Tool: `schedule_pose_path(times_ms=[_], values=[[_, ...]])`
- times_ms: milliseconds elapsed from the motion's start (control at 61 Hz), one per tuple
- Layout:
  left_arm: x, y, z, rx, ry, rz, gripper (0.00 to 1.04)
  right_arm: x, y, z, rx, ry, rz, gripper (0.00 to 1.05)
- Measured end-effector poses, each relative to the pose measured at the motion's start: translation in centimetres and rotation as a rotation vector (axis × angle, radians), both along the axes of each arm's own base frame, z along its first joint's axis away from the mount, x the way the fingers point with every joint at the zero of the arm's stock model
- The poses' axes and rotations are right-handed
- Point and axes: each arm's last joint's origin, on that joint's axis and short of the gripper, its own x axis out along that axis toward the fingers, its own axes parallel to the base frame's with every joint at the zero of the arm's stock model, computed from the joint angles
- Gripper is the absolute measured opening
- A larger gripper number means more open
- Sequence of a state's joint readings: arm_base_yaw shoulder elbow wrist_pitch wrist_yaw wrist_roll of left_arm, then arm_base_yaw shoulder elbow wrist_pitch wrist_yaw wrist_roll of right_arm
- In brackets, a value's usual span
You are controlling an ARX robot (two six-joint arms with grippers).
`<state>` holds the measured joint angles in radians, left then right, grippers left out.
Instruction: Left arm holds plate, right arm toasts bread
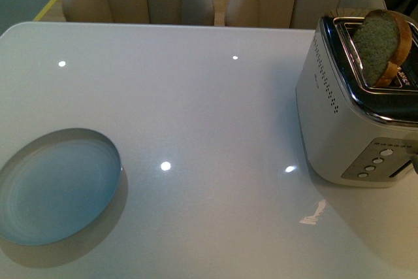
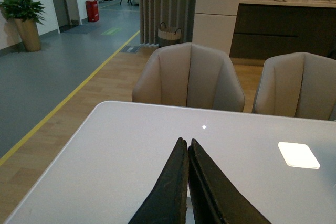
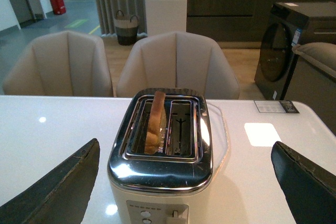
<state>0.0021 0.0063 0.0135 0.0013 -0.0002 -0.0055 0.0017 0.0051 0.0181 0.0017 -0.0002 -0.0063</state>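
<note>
White glossy table [image 1: 215, 109] seen in front view, ceiling lights reflected as bright dots. Plate [image 1: 57, 187], pale grey-blue with faint rings, is placed flat at about 8 o'clock on the table, near the edge, nothing on it. Toaster [image 1: 356, 112], cream body with chrome top, is placed at about 3 o'clock, well apart from the plate. Bread [image 1: 382, 44] is stood upright in one toaster slot, upper part raised above the rim, speckled crumb and golden crust visible. Four round buttons are seen on the toaster's end panel [image 1: 379, 160]; any lettering there is too small to be read. No arm is shown in front view.

Left wrist view: left gripper [image 2: 187, 153] is seen with its dark fingers pressed together, nothing held between them, above the table; two beige chairs [image 2: 189, 80] behind.

Right wrist view: right gripper [image 3: 184, 182] is seen with jaws spread wide, one finger on each side of the frame, nothing held, toaster between and beyond them. A small label card [image 3: 275, 107] lies on the table past the toaster; its print cannot be read. A red bin [image 3: 56, 2] is seen in the far background, writing illegible.
</note>
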Motion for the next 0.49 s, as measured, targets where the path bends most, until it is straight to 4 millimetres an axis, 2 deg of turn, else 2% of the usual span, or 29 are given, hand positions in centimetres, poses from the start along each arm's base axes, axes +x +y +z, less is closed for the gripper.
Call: schedule_pose_path(times_ms=[115,410,492], values=[[0.0,0.0,0.0,-0.001,0.0,0.0,0.04,0.0,0.0,0.0,0.0,0.0,0.0,0.96],[0.0,0.0,0.0,0.0,0.0,0.0,0.73,0.0,0.0,0.0,0.0,0.0,-0.001,0.96],[0.0,0.0,0.0,0.0,0.0,0.0,0.88,0.0,0.0,0.0,0.0,0.0,-0.001,0.96]])
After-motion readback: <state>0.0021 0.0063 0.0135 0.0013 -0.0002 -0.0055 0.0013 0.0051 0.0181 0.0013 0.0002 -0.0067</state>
